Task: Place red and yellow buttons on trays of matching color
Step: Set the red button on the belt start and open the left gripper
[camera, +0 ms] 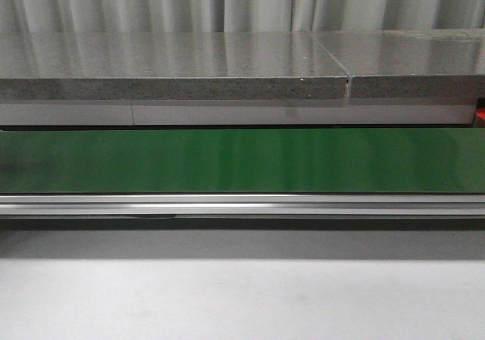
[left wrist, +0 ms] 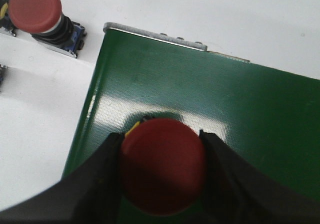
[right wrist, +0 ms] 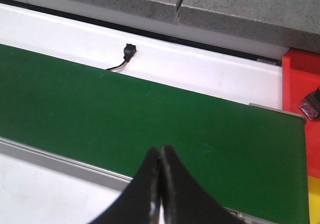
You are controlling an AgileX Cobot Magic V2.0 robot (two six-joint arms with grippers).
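One red button (left wrist: 164, 166) between left fingers (left wrist: 107, 156).

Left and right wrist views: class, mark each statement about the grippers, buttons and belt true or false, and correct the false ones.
1. The left gripper is closed around a red button. True.
2. That held button is above a white table. False: it is above the green belt.
3. A second red button sits off the belt on the white surface. True.
4. The right gripper holds a yellow button. False: its fingers are shut together on nothing.
5. A red tray shows beyond the belt's end in the right wrist view. True.
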